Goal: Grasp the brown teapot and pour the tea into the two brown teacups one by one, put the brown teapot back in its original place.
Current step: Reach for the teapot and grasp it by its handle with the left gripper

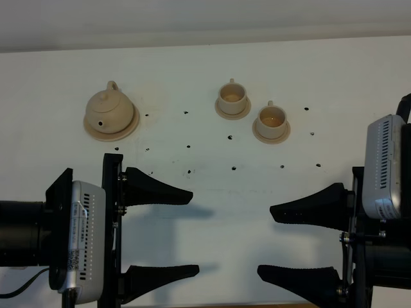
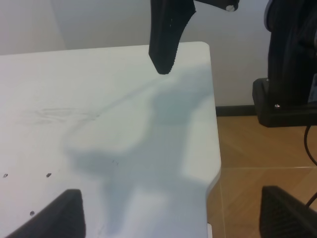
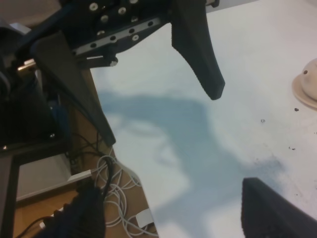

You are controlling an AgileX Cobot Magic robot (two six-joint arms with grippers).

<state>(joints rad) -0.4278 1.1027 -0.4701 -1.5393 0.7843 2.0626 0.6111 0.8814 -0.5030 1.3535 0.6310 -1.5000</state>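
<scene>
- Judging by the layout, you have nothing done yet: the brown teapot (image 1: 108, 110) sits on its large saucer (image 1: 133, 124) in the upper left of the high view, and nothing is touching it.
- Your left gripper (image 1: 194, 232) hangs at the lower left with its jaws spread wide and empty. Your right gripper (image 1: 264, 242), at the lower right, is spread and empty too.
- The left teacup (image 1: 232, 96) and the right teacup (image 1: 272, 117) stand on small saucers, upper right of centre.
- The teapot's lid is on, so its contents are hidden. The cups look pale inside, and you cannot tell if they hold tea.
- Left to do: the grasp, both pours, and the return.
</scene>
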